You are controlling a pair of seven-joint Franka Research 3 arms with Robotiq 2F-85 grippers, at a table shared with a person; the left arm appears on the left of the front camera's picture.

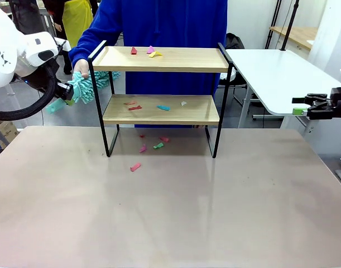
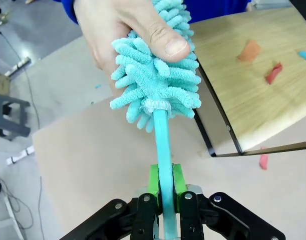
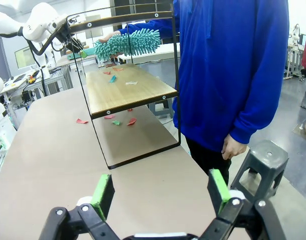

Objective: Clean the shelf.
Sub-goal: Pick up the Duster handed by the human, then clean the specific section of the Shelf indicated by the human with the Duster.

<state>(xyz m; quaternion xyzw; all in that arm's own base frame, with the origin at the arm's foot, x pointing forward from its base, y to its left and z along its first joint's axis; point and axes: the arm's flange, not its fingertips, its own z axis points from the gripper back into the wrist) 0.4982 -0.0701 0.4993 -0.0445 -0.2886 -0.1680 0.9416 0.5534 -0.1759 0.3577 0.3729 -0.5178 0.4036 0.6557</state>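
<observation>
Since neither board looks wiped yet, the job stands near its start. The desk (image 1: 170, 212) carries the shelf (image 1: 187, 58) at its far middle, just in front of the person (image 1: 170, 22). Coloured scraps (image 1: 163, 108) litter both boards, and more lie on the desk under and before the lower one. The duster (image 2: 158, 85) (a teal fluffy head on a matching handle) hangs off the shelf's left end, about level with the gap between the boards and, as far as I can tell, touching neither. The left gripper (image 2: 164, 177) is clamped on the handle while the person's hand (image 2: 127, 30) grips the head, so I judge this a hand-over about to finish. The hand has to let go, and then sweeping both boards is all left to do. The right gripper (image 3: 160, 192) hangs wide and empty off the desk's right side, well apart from the shelf. The front view lays out both tiers and all three lots of scraps squarely, yet the gripper's own finger partly masks the grip. The left wrist view supplies that, with green pads pressed either side of the handle and a thumb over the head. The right wrist view sees the shelf end-on and adds the person's free hand (image 3: 233, 147) hanging beside a stool (image 3: 263, 160).
</observation>
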